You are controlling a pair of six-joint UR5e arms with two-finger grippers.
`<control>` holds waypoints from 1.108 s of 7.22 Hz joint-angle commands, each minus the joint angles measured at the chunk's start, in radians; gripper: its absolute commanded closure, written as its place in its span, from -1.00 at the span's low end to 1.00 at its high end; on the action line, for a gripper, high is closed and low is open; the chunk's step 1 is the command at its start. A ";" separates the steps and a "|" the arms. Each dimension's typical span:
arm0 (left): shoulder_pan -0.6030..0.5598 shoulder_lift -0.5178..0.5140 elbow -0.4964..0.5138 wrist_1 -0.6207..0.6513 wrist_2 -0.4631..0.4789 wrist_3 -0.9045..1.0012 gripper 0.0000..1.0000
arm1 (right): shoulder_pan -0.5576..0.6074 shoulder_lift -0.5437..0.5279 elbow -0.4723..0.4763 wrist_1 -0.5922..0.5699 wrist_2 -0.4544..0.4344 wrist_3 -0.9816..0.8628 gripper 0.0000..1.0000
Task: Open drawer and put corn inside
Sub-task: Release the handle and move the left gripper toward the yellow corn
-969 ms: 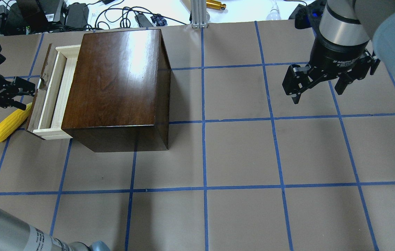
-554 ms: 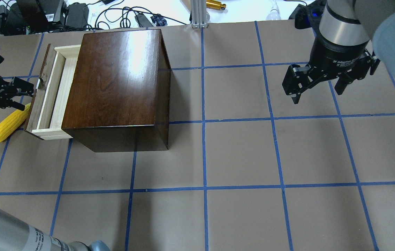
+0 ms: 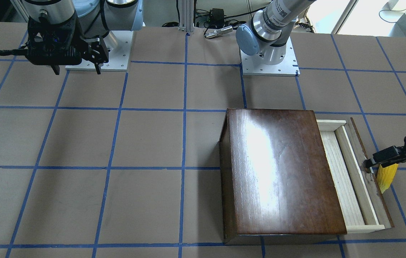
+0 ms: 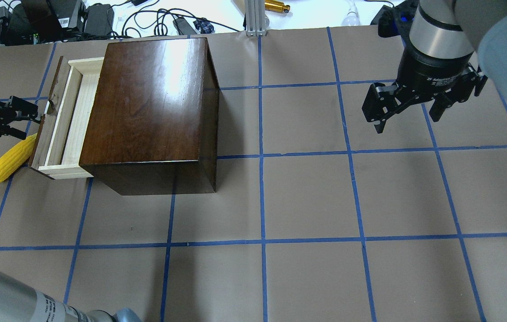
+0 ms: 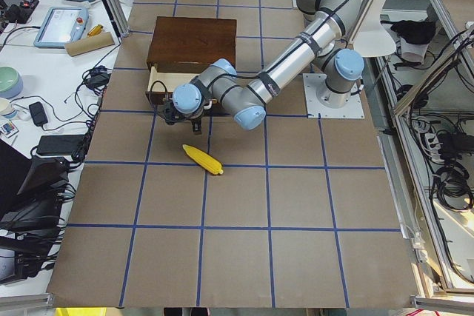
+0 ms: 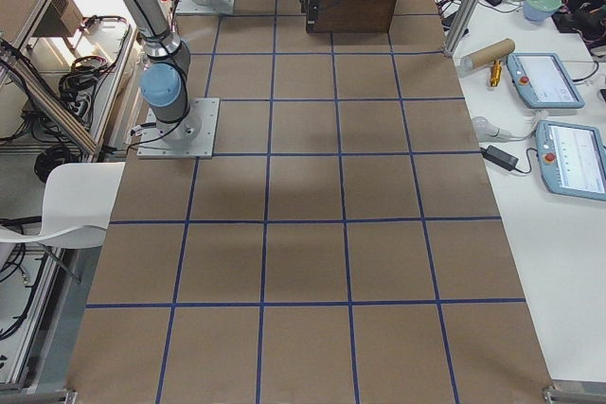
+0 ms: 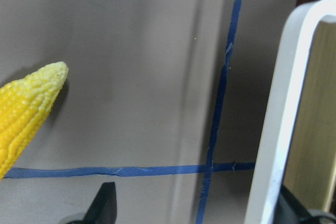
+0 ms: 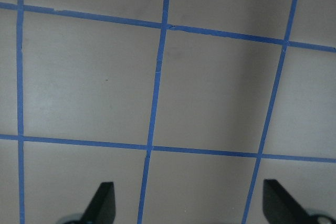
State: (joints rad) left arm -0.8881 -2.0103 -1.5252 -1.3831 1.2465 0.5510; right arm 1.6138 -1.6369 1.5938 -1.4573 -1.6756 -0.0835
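Observation:
The dark-brown box stands at the table's far left, with its drawer pulled partly out to the left. My left gripper is open at the drawer's dark front panel. In the left wrist view one finger is over the table and the other sits behind the drawer's handle. The yellow corn lies on the table just outside the drawer front, its tip showing in the left wrist view. My right gripper hangs open and empty at the far right.
Blue tape lines grid the brown table. Cables and power bricks lie beyond the table's far edge, behind the box. An aluminium post stands at the far edge's middle.
My left gripper has moved left and the drawer has slid further out with it, its front now closer to the corn. The right arm has not moved.

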 commanded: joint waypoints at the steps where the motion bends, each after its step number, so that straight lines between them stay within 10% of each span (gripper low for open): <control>1: 0.001 0.028 0.055 -0.014 0.039 0.003 -1.00 | 0.000 0.000 0.000 0.000 -0.001 0.001 -1.00; 5: 0.005 -0.018 0.083 0.076 0.340 0.179 -1.00 | 0.000 0.000 0.000 0.000 -0.001 -0.001 -1.00; 8: 0.043 -0.099 0.047 0.220 0.346 0.351 -1.00 | 0.000 0.000 0.000 0.000 -0.001 -0.001 -1.00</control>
State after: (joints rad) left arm -0.8682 -2.0778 -1.4626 -1.2179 1.5875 0.8485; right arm 1.6138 -1.6377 1.5938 -1.4573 -1.6766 -0.0839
